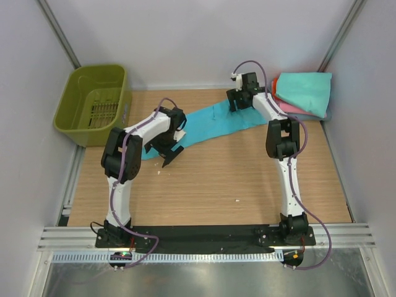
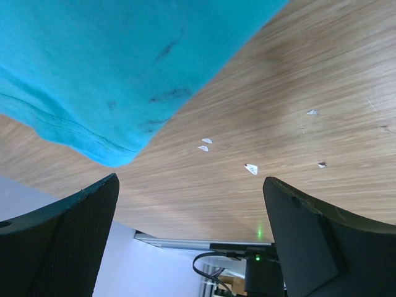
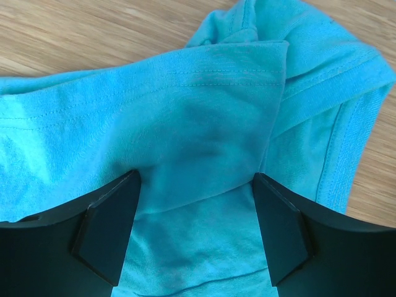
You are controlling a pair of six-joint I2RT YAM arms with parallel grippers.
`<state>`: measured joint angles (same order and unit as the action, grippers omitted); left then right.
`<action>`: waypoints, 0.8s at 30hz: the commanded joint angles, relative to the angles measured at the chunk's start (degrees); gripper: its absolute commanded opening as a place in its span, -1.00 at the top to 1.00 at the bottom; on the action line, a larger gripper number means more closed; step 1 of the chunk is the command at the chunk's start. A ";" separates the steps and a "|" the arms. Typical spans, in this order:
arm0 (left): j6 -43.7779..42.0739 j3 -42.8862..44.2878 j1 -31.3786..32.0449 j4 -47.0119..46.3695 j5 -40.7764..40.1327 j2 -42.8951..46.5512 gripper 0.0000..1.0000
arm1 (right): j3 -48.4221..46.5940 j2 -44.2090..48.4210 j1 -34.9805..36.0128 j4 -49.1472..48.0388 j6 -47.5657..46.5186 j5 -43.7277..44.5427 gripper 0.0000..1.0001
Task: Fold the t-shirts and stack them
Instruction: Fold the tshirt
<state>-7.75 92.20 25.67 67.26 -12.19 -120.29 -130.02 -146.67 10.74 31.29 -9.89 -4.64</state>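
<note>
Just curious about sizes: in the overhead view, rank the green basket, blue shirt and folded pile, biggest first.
Largest: green basket
Then blue shirt, long, narrow, partly under the arms
Then folded pile, nearly matching the shirt, so unsure

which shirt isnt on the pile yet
The bright turquoise t-shirt, stretched out on the table; the others form a stack at the far right.

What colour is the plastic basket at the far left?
The basket is olive green, clearest in the top external view.

Under my right gripper [image 3: 197,179] the turquoise t-shirt [image 3: 204,111] is soft, matt knit cloth with stitched hems. Beneath my left gripper [image 2: 190,182], the table [image 2: 297,80] is smooth, matt grained wood.
</note>
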 commanded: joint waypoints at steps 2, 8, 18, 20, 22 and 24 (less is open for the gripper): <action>-2.09 2.71 -0.18 -2.14 -5.48 0.59 -0.99 | 0.54 1.03 0.60 0.44 0.93 0.95 -0.60; -4.91 4.74 -0.88 -2.05 -4.34 -1.09 -0.93 | 3.01 5.07 0.51 0.27 0.93 1.92 -0.60; -8.25 0.96 -2.73 -2.67 -0.04 -1.88 -0.67 | 5.12 11.40 -0.28 0.62 1.45 2.98 -0.60; -8.51 0.70 -3.08 -2.58 1.54 -2.40 -0.60 | 5.91 11.93 -0.37 1.23 2.06 2.19 -0.60; -8.77 0.96 -3.61 -2.23 2.51 -3.28 -0.50 | 6.70 12.46 -0.37 1.67 2.33 1.40 -0.60; -8.95 1.22 -4.14 -1.79 3.31 -3.90 -0.40 | 7.84 12.81 -0.37 1.85 2.33 1.39 -0.60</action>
<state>-15.27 93.27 22.50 65.17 -11.62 -123.09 -123.28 -138.93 10.66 32.69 -8.60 -2.76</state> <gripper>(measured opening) 0.712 0.800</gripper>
